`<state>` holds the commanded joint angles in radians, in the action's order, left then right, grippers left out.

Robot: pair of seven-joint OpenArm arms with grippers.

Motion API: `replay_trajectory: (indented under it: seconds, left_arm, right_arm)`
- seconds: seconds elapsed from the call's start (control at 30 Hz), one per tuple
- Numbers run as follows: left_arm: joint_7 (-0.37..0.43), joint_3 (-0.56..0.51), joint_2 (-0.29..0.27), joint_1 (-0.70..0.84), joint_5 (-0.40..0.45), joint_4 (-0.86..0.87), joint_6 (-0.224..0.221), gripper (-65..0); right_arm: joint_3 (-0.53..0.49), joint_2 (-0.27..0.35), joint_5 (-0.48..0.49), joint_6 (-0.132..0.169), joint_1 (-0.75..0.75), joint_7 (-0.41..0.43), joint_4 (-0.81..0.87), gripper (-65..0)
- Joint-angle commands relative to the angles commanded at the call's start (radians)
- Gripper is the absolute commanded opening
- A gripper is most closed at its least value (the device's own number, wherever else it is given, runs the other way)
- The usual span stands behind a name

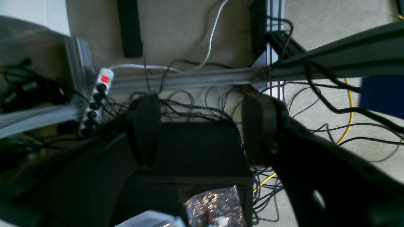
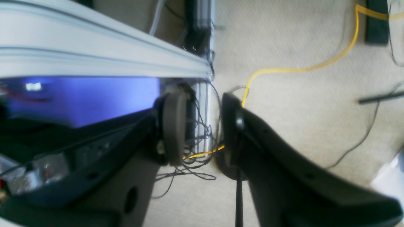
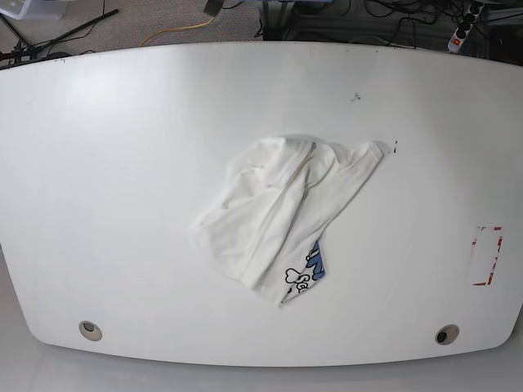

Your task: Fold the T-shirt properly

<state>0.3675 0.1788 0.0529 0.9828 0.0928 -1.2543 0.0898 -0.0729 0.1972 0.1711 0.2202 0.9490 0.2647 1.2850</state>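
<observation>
Left wrist view: nothing between the parted fingers of the left gripper (image 1: 202,130), aimed at cables and floor, probably parked clear of the work. Right wrist view: likewise a gap in the right gripper (image 2: 202,129) — released, likely awaiting a first grasp. Base view: on the table (image 3: 98,163), near the middle, a crumpled shirt (image 3: 261,196) — perhaps simply dropped there, so to be spread before folding.

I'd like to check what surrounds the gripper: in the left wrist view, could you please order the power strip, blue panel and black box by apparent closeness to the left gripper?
Measured across the picture from the left gripper, depth aside:
1. Black box, seen between the fingers.
2. Power strip, picture left.
3. Blue panel, right edge.
</observation>
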Motion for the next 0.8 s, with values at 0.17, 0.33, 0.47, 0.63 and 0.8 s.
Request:
replay_trajectory:
  seconds: [0.17,0.33,0.47,0.63,0.8]
  left_arm:
    - [0.0,0.0,0.008,0.109,-0.127,-0.169,0.002,-27.4]
    - [0.0,0.002,0.032,0.196,-0.239,-0.302,0.0,-27.4]
    - [0.0,0.008,0.044,0.242,-0.301,-0.396,0.0,-27.4]
    - [-0.006,0.057,0.04,0.279,-0.339,-0.505,0.002,-27.2]
    - [-0.008,0.095,0.04,0.278,-0.345,-0.58,0.002,-21.8]
  right_arm:
    - [0.055,0.009,0.0,0.0,0.118,0.0,0.163,-46.9]
    - [0.077,0.02,0.0,0.0,0.213,0.0,0.305,-46.9]
    - [0.077,0.04,0.0,0.0,0.281,0.0,0.436,-46.9]
    - [0.103,0.029,0.0,0.0,0.308,0.0,0.537,-46.9]
    - [0.155,-0.009,0.0,0.0,0.299,0.0,0.595,-46.9]
